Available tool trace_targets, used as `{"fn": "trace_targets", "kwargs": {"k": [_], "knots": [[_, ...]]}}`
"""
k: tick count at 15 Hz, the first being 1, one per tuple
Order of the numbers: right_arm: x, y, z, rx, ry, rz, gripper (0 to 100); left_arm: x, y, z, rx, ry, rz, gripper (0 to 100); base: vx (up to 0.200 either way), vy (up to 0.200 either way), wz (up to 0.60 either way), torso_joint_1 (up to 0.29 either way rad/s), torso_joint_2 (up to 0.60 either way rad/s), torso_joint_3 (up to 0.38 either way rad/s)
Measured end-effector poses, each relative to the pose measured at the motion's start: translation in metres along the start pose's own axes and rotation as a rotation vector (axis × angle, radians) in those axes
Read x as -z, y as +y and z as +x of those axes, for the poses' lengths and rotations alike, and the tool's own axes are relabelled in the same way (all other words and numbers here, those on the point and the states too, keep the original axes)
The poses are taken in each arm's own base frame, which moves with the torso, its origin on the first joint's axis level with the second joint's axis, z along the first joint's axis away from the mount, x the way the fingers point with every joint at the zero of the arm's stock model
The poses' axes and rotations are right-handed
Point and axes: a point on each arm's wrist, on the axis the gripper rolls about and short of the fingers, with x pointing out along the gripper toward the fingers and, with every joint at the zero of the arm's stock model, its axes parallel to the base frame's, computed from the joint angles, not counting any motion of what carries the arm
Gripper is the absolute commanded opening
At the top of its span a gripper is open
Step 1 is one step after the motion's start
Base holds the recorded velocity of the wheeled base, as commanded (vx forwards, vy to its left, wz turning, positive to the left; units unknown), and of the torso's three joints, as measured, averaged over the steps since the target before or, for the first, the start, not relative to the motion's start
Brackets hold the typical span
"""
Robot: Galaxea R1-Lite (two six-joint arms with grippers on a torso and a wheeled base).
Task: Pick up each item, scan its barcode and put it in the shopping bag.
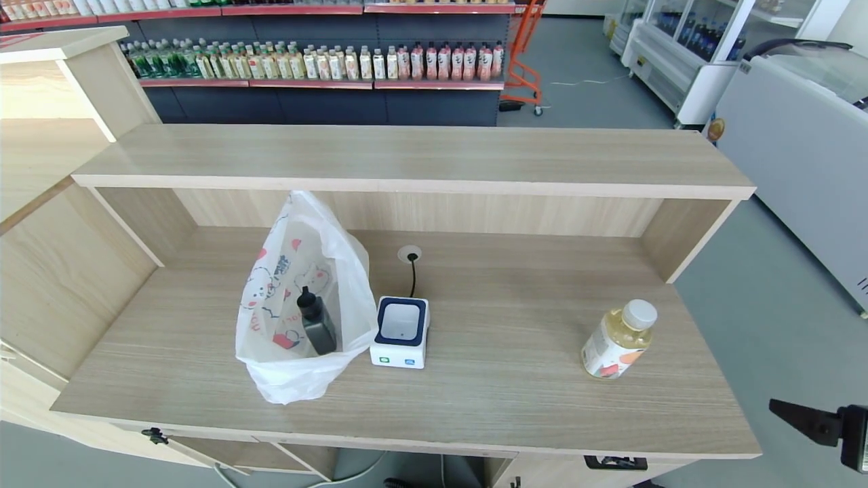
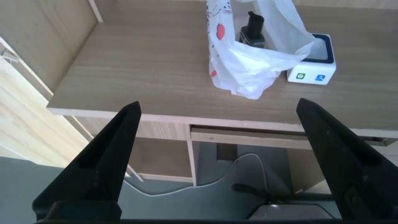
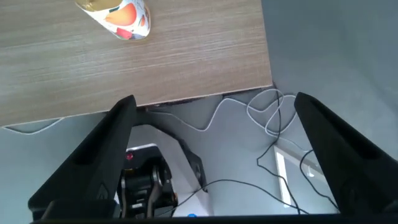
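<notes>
Head view: on the pale wooden bench [image 1: 502,393], the white shopping bag [image 1: 268,298] is seen left of centre with a dark bottle [image 1: 317,327] upright inside it. The scanner [image 1: 401,332] is set just right of the bag. A juice bottle [image 1: 617,340] stands at the right, well apart from the scanner.

Left wrist view: the left claw [image 2: 217,109] is held wide, off the bench's near edge, near the bag.

Right wrist view: the right claw [image 3: 216,102] is held wide, off the near edge, near the juice bottle.
</notes>
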Motion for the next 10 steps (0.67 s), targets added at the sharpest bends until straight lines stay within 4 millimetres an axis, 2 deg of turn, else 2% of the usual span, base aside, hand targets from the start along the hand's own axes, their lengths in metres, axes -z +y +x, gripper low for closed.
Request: {"fn": "trace_targets", "kwargs": {"k": [2,5,10], "knots": [[-0.005,0.003,0.034,-0.007,0.056,-0.017,100,0.000,0.000,0.000,0.000,0.000,0.000,100,0.000,0.000,0.00,0.000,0.00,0.000],[-0.007,0.014,0.073,-0.136,0.085,-0.111,100,0.000,0.000,0.000,0.000,0.000,0.000,100,0.000,0.000,0.00,0.000,0.00,0.000],[-0.006,0.040,0.115,-0.236,0.044,-0.179,100,0.000,0.000,0.000,0.000,0.000,0.000,100,0.000,0.000,0.00,0.000,0.00,0.000]]}}
